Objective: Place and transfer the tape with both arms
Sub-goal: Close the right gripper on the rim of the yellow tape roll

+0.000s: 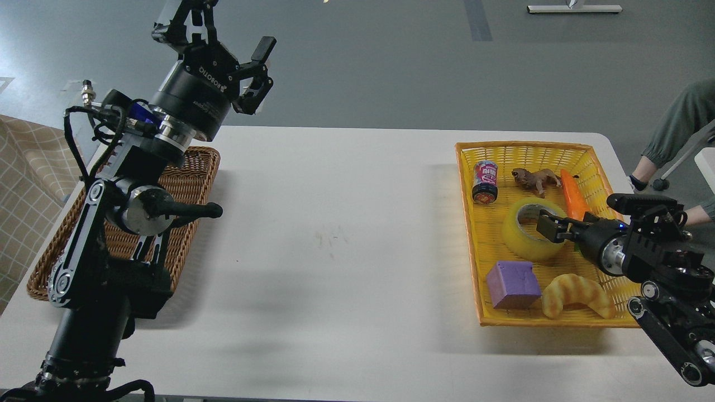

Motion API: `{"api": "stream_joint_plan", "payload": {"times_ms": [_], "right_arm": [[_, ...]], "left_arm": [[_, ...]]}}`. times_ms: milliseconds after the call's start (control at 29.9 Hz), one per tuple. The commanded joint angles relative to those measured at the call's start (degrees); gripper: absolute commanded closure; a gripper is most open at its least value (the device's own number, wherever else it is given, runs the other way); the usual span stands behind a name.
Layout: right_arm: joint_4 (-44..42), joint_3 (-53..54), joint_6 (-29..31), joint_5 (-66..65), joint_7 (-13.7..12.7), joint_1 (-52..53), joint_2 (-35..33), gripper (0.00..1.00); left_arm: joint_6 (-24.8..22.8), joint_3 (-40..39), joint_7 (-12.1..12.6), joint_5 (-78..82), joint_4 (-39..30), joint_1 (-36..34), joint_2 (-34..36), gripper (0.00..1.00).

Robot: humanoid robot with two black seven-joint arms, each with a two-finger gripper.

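The tape (516,234), a translucent yellow roll with a grey-white core, lies flat in the yellow basket (519,146) on the right of the white table. My right gripper (548,228) comes in low from the right and sits at the roll's right rim, its dark fingers over the core's edge. I cannot tell whether they are closed on the rim. My left gripper (218,30) is raised high above the table's far left corner, open and empty, far from the tape.
The yellow basket also holds a purple cube (513,283), a croissant (575,296), a carrot (572,195), a can (485,181) and a toy animal (536,180). A brown wicker basket (190,178) sits at the left behind my left arm. A person's leg (676,128) shows at the right.
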Motion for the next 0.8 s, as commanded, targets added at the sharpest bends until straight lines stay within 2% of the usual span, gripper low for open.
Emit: {"api": "stream_joint_plan", "payload": {"times_ms": [0, 234, 401, 468, 535, 668, 769], "right_arm": [[-0.7, -0.2, 0.0, -0.1, 0.1, 0.1, 0.1, 0.14], [-0.7, -1.4, -0.3, -0.3, 0.3, 0.1, 0.4, 0.33], [-0.7, -1.5, -0.9, -0.3, 0.7, 0.3, 0.4, 0.38], [-0.6, -1.5, -0.9, -0.3, 1.4, 0.3, 0.3, 0.41], [-0.6, -1.5, -0.9, -0.4, 2.4, 0.3, 0.3, 0.5], [-0.6, -1.5, -1.0, -0.3, 2.6, 0.3, 0.2, 0.53], [-0.6, -1.5, -1.5, -0.4, 3.9, 0.2, -0.3, 0.58]], "left_arm": [[-0.1, 0.0, 0.0, 0.0, 0.0, 0.0, 0.0, 0.02], [-0.3, 0.0, 0.0, 0.1, -0.1, -0.3, -0.4, 0.02], [-0.4, 0.0, -0.1, 0.1, -0.1, -0.3, -0.3, 0.02], [-0.4, 0.0, -0.1, 0.1, -0.1, -0.3, -0.2, 0.02], [-0.4, 0.0, -0.1, 0.1, -0.1, -0.3, 0.0, 0.02], [-0.3, 0.0, -0.1, 0.1, -0.1, -0.3, 0.2, 0.02], [-0.3, 0.0, 0.0, 0.1, -0.1, -0.3, 0.1, 0.02]]}}
